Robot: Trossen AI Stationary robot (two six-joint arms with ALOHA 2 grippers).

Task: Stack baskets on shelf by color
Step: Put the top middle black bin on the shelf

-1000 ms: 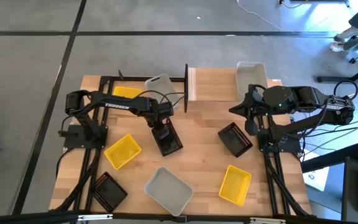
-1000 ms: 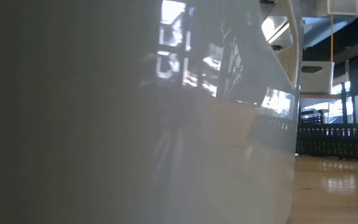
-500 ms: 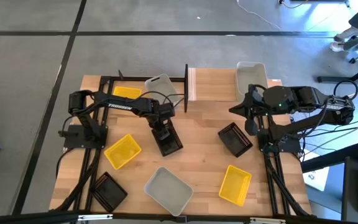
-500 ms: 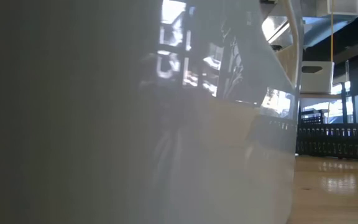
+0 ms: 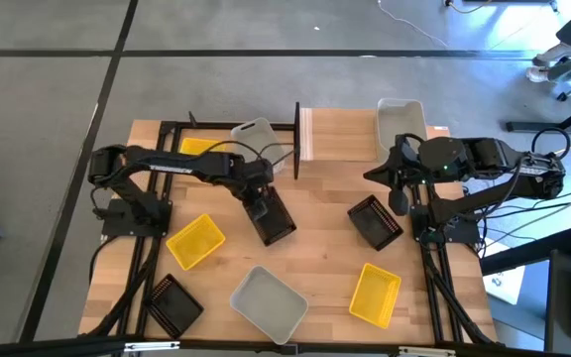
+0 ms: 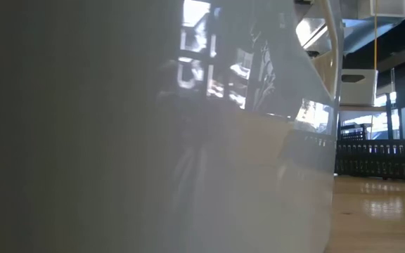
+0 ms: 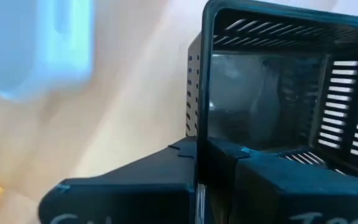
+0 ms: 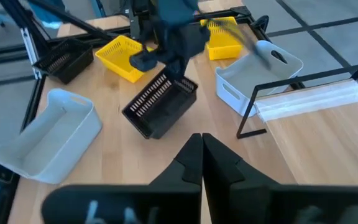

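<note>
My left gripper [image 5: 257, 201] is shut on a black slatted basket [image 5: 275, 219] at the table's middle. The same basket [image 8: 160, 106] shows tilted in the right wrist view. My right gripper [image 5: 401, 201] hangs shut and empty above the table's right side, beside a second black basket [image 5: 376, 221]. The shelf [image 5: 340, 134], a light plank with a black post [image 5: 296, 139], carries a whitish basket [image 5: 401, 124] at its right end. Left of the post stand another whitish basket [image 5: 256, 139] and a yellow basket [image 5: 201, 149]. My left gripper grips the rim of the black basket's wall [image 7: 199, 146] at the basket's far end, one finger inside the basket and one outside. The fingers come from above, slanting down. The held end is raised and the basket hangs tilted; whether its lower end [image 8: 146, 132] is clear of the table I cannot tell.
Loose on the table lie a yellow basket [image 5: 195, 241], a black basket [image 5: 173, 304], a whitish basket [image 5: 268, 302] and a yellow basket [image 5: 375, 295]. A whitish wall [image 6: 153, 140] fills most of the low view, which shows a black basket and, above it, a whitish basket at its right.
My left gripper has shut on the black basket's wall and risen. The basket's held far end has come up with it, so the basket now sits tilted and slightly nearer the shelf.
</note>
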